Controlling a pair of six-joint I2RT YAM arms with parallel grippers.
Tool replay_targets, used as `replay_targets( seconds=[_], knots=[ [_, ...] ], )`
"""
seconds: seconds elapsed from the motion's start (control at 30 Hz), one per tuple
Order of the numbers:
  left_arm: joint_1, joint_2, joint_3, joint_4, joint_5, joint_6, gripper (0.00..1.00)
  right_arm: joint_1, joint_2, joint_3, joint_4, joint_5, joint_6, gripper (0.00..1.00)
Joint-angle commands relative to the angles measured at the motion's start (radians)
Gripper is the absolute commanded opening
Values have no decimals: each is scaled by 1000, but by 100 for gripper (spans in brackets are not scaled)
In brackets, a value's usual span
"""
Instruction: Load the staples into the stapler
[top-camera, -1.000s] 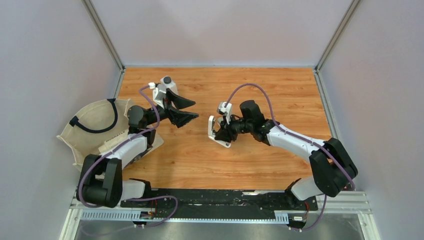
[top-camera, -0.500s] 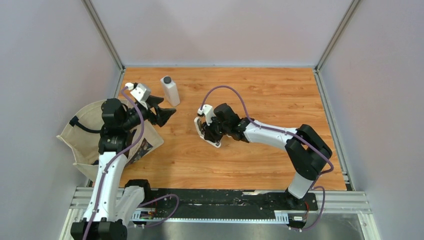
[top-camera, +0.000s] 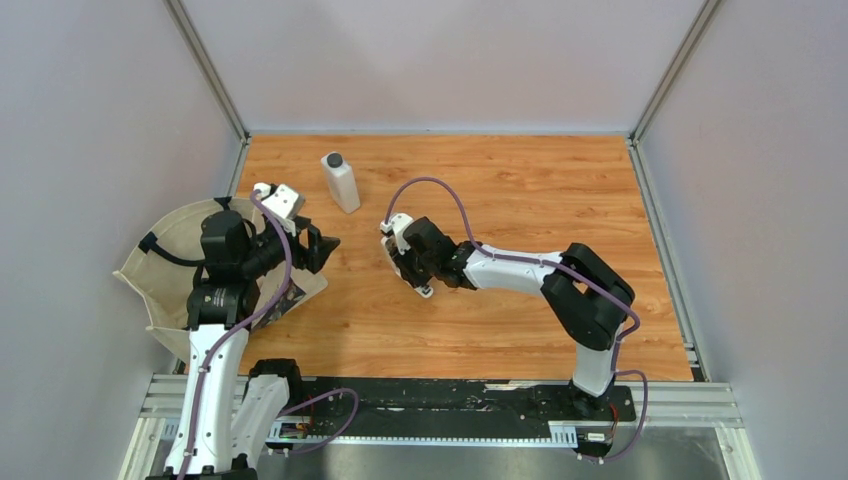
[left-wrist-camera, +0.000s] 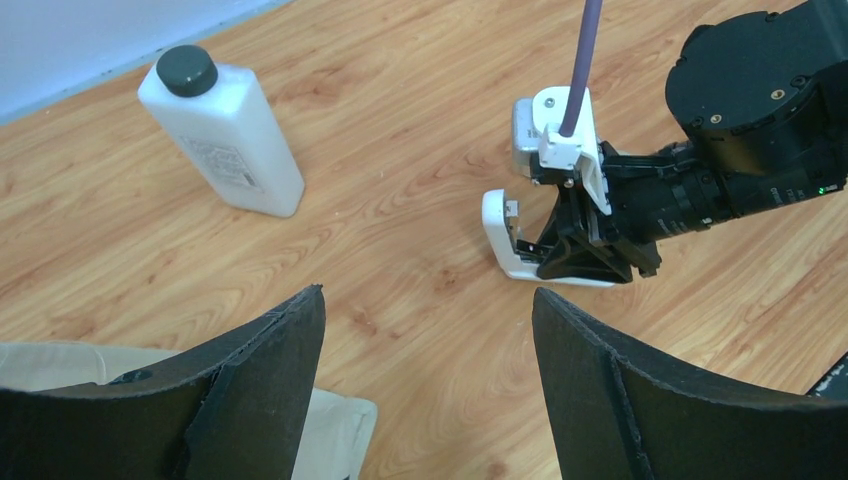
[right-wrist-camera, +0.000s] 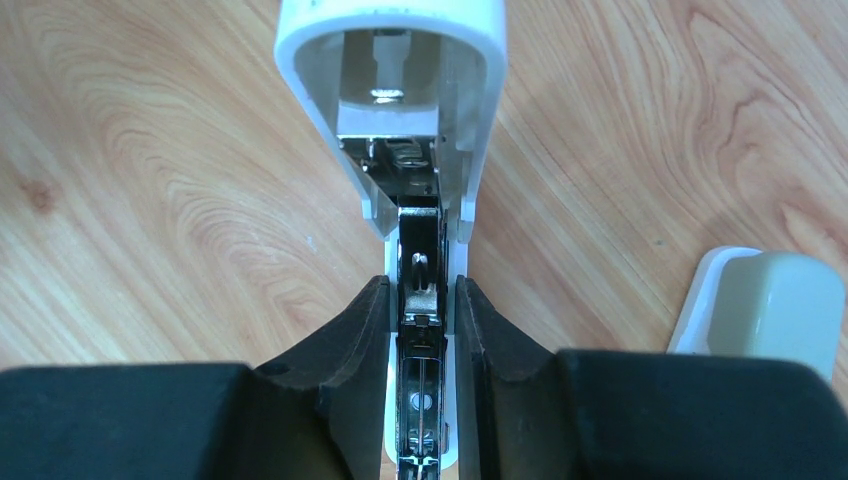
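The white stapler (right-wrist-camera: 392, 95) lies open on the wooden table, its lid swung away from me and its bare metal channel (right-wrist-camera: 420, 330) running back between my right fingers. My right gripper (right-wrist-camera: 420, 285) is shut on that channel's sides. From above, the right gripper (top-camera: 405, 262) holds the stapler (top-camera: 424, 290) low at mid-table. My left gripper (left-wrist-camera: 430, 292) stands open with nothing in it, hovering over bare wood left of the stapler (left-wrist-camera: 505, 240); the top view puts the left gripper (top-camera: 322, 247) by the bag's edge. The staples are out of view.
A white bottle (top-camera: 340, 182) with a dark cap stands upright at the back left, also in the left wrist view as the bottle (left-wrist-camera: 222, 135). A beige cloth bag (top-camera: 170, 270) lies at the left edge. A cream-and-white object (right-wrist-camera: 765, 305) sits right of the stapler.
My left gripper has left the bottle standing and pulled back left toward the bag, opening wider. The right arm has carried the stapler leftward and down to the table.
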Motion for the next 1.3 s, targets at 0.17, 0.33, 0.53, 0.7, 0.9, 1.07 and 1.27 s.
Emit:
replay_targets(
  seconds=[0.17,0.33,0.53,0.7,0.9,1.07,1.27],
  knots=[
    [10,-5,10,0,-3,13,84,6,36,42,16,127,79,11],
    [10,-4,4,3,0,13,84,9,53,44,10,141,97,13],
    [10,-1,-5,10,5,13,85,15,50,49,4,184,102,32],
    [8,1,-11,13,12,13,85,15,26,53,-1,176,91,52],
    [10,1,-8,15,31,16,85,17,-40,59,-22,148,74,57],
    [8,16,16,-6,113,59,86,5,-154,85,-96,101,-21,58],
    [-106,131,131,-106,146,214,86,-110,-420,29,-153,40,-248,61]
  ],
)
